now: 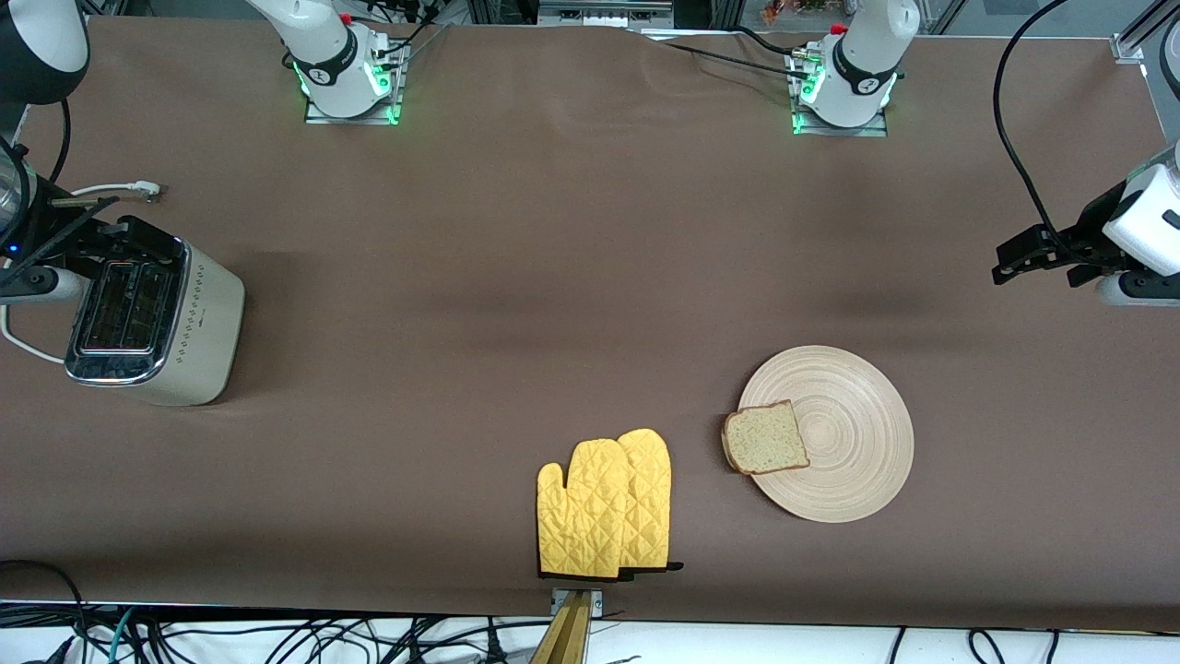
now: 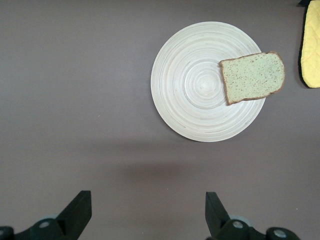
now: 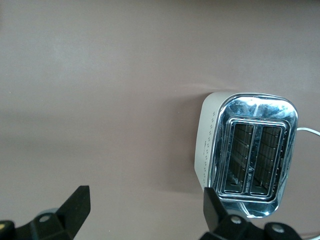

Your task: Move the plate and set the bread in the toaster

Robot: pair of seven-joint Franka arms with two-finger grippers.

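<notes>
The light-wood plate (image 1: 848, 433) lies on the brown table toward the left arm's end. The bread (image 1: 765, 439) lies flat on it and overhangs its rim on the side toward the mitts. The toaster (image 1: 152, 323) stands upright at the right arm's end, both slots empty. My left gripper (image 1: 1037, 267) hangs open and empty over bare table beside the plate; its wrist view shows the gripper (image 2: 148, 210), the plate (image 2: 195, 85) and the bread (image 2: 252, 77). My right gripper (image 1: 138, 238) hangs open and empty over the toaster's edge; its wrist view shows the gripper (image 3: 146, 205) and the toaster (image 3: 255, 155).
A pair of yellow quilted oven mitts (image 1: 604, 505) lies near the table's front edge, beside the plate on the side toward the right arm's end; one also shows in the left wrist view (image 2: 311, 45). The toaster's white cord and plug (image 1: 138, 189) lie farther from the front camera than the toaster.
</notes>
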